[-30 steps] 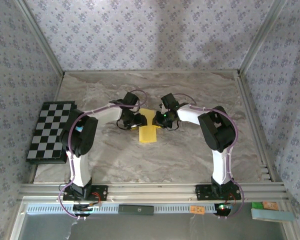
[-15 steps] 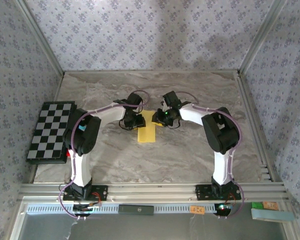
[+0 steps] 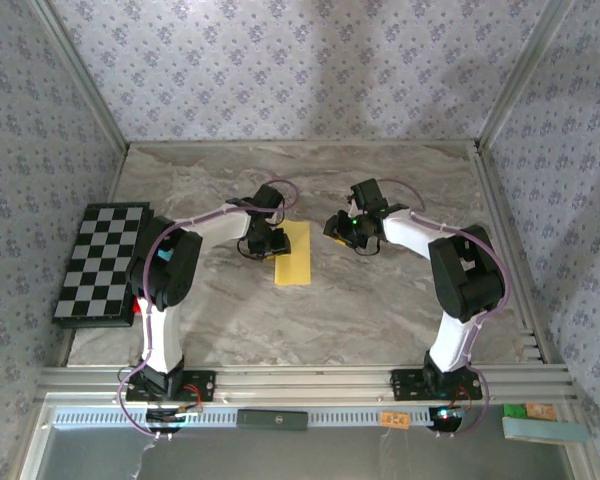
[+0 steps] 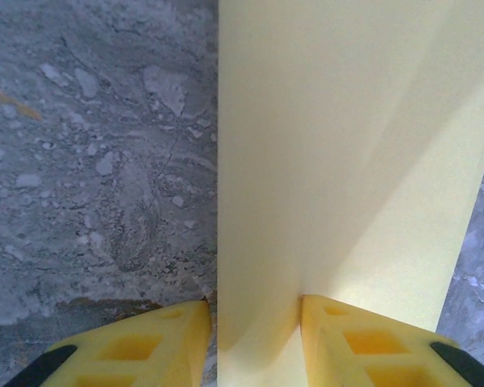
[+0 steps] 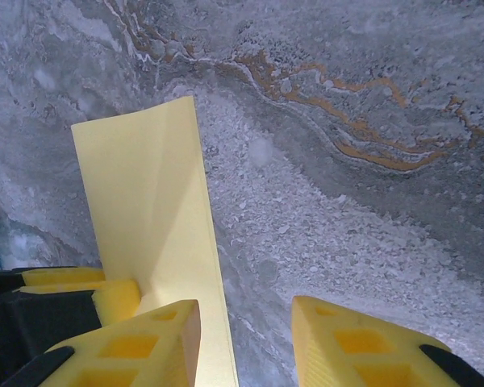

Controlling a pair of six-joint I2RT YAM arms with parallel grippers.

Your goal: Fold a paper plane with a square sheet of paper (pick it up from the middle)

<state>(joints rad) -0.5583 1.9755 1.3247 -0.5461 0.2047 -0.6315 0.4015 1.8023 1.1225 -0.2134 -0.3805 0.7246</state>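
Two pincers stand part-open. Left pincer [image 4: 254, 314] straddles the left edge of the square sheet of paper [image 3: 294, 258] without pinching it; right pincer [image 5: 246, 318] is empty, just beside it. Sheet lies folded, centre-frame, on the bench [image 3: 380, 300]. Recommendation: align edges before creasing.

This is looking like a robotics lab test cell: aluminium framing [image 3: 300, 381] is boxing in a marble-patterned tabletop [image 5: 347, 201] lying under the yellow fingers [image 5: 137, 339], with floral-papered panels [image 3: 300, 70] standing beyond them.
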